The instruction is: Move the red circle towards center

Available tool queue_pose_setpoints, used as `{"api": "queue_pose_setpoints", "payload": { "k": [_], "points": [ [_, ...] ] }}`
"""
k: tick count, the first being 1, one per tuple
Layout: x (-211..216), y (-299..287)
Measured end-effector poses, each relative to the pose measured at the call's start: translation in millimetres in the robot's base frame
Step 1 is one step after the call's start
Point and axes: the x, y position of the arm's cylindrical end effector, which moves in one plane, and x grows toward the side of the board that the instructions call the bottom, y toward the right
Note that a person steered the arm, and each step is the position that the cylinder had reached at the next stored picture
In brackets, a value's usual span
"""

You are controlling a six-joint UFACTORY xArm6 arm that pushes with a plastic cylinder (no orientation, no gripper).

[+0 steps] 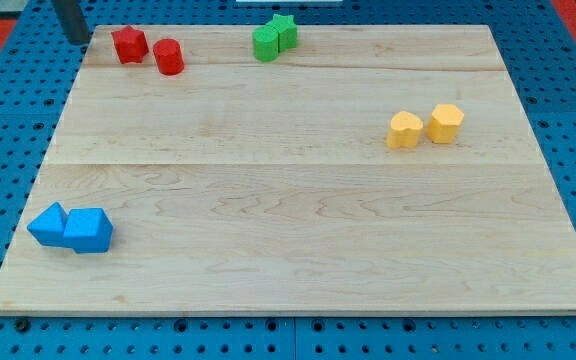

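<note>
The red circle (169, 56) stands near the top left corner of the desk (298, 200), far from its center. Just beside it, on the view's left, is a red star-shaped block (129, 44); the two are close but a thin gap shows between them. My tip (76, 39) is at the top left edge of the desk, left of the red star and apart from it, so the star lies between the tip and the circle. The gripper looks like just a dark rod from here, and nothing is grasped.

Farther right along the top edge, two green blocks (274, 37) touch each other. At the right side, two yellow blocks (425, 126) sit just beside one another. In the bottom left corner, two blue blocks (71, 228) are pressed together. No container is on the desk.
</note>
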Motion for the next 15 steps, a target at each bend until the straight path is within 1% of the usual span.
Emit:
{"api": "queue_pose_setpoints", "payload": {
  "k": [1, 2, 3, 4, 5, 7, 8, 9, 10, 11, 12, 13, 14, 15],
  "points": [
    [12, 26],
    [7, 65],
    [-11, 59],
    [-31, 75],
    [-31, 95],
    [35, 96],
    [8, 75],
    [-12, 76],
    [16, 101],
    [52, 122],
    [76, 122],
    [89, 146],
    [108, 196],
    [128, 221]
  ]
}}
